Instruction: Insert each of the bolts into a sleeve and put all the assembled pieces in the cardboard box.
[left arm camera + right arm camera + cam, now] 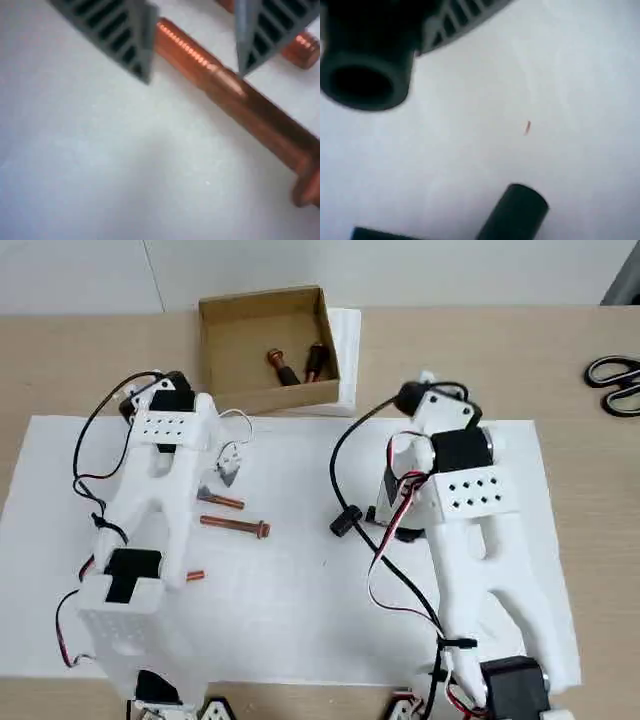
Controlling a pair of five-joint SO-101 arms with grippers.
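Over the white sheet (pixel 300 620), left end effector (pixel 192 62): open, jaws straddling a copper bolt (pixel 235 100) lying flat.
Right end effector (pixel 380 510): looks clamped on a black sleeve (pixel 365 75).
Cardboard box (pixel 262 297): two assembled pieces (pixel 283 368) inside.
Risk: closing on the round shank may roll the bolt, tilt it, or knock the neighbouring bolt (pixel 300 50).
Consequence: a skewed bolt would miss the sleeve's bore.

Light wood desk (pixel 560 360); white sheet (pixel 300 610) covering most of it; scissors (pixel 615 385) at far right edge; pale plain surface (pixel 400 270) behind the desk; even, soft light.
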